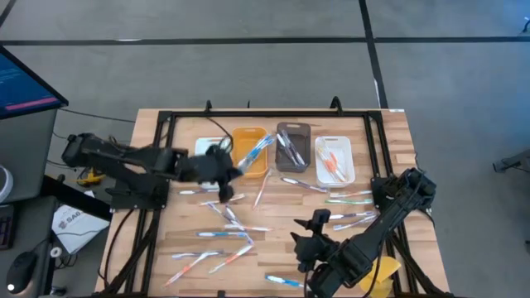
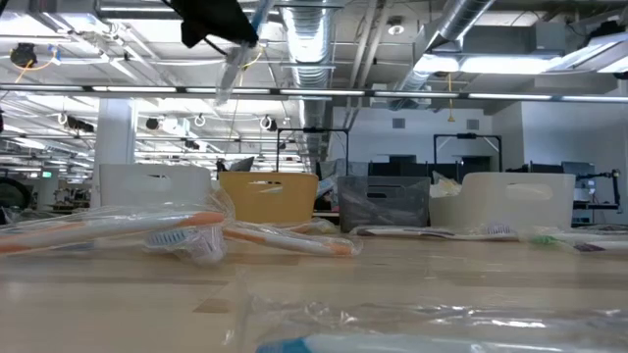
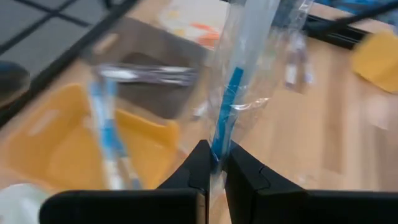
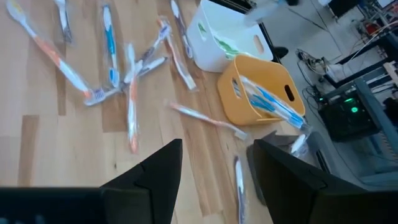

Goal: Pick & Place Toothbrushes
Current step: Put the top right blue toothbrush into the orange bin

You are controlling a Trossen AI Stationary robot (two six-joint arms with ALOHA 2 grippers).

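My left gripper hangs above the table beside the yellow bin, shut on a blue toothbrush in a clear wrapper. The low view shows this gripper high up, with the brush slanting down from it. The yellow bin holds blue brushes. Many wrapped toothbrushes lie scattered flat on the wood. My right gripper waits open near the table's near edge, its fingers touching nothing. My left gripper pinches the blue toothbrush by one end of its wrapped handle between its two fingers. The fingers come from the table's left, and the brush runs on ahead of them, roughly in line. It is lifted clear, and its free end slants over the yellow bin.
Four bins stand in a row at the far side: a white one with green brushes, the yellow one, a grey one and a white one with orange brushes. A yellow sponge-like lump sits at the near right corner.
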